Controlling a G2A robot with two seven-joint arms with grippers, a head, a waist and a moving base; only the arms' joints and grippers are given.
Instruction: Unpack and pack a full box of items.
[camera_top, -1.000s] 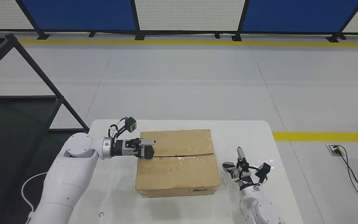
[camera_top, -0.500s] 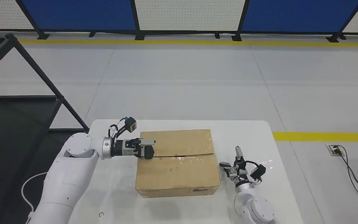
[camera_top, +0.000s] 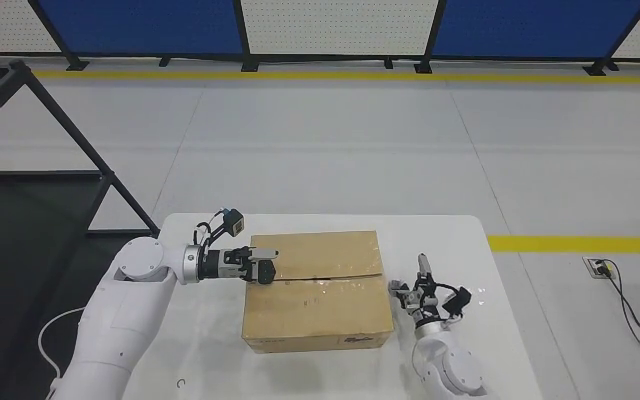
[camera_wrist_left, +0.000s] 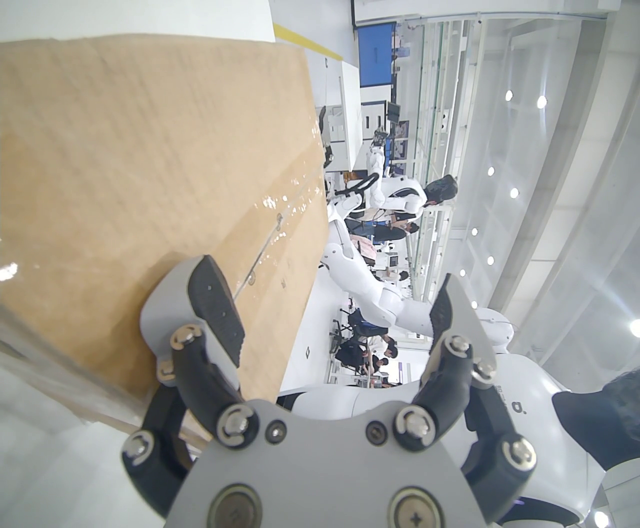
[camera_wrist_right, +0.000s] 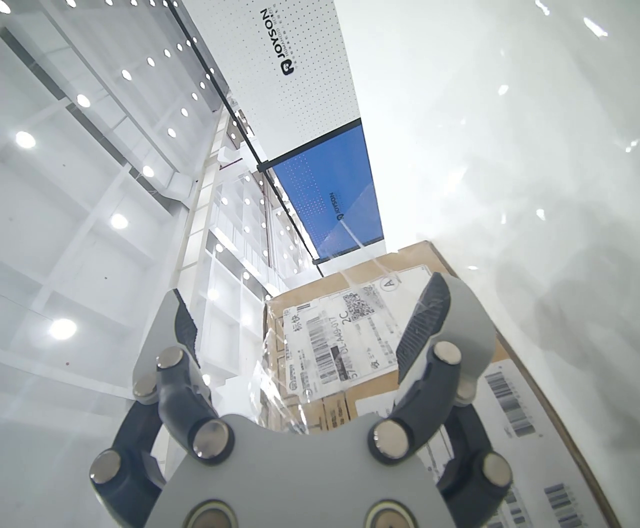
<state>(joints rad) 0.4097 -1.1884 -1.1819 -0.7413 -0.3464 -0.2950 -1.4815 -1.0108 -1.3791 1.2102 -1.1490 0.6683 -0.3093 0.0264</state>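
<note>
Both left gripper and right gripper gape wide, flanking our taped brown cardboard box;
we should catch its flap seam squarely.

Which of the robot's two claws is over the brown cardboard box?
The left gripper: it overlaps the taped brown cardboard box's top at one end. The right gripper, also open, sits beside the opposite end, with bare white table between.

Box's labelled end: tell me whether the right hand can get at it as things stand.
Probably yes. The right hand is open, beside that end of the box and apart from it, with only bare table between them. The left hand is at the opposite end, out of the way.
</note>
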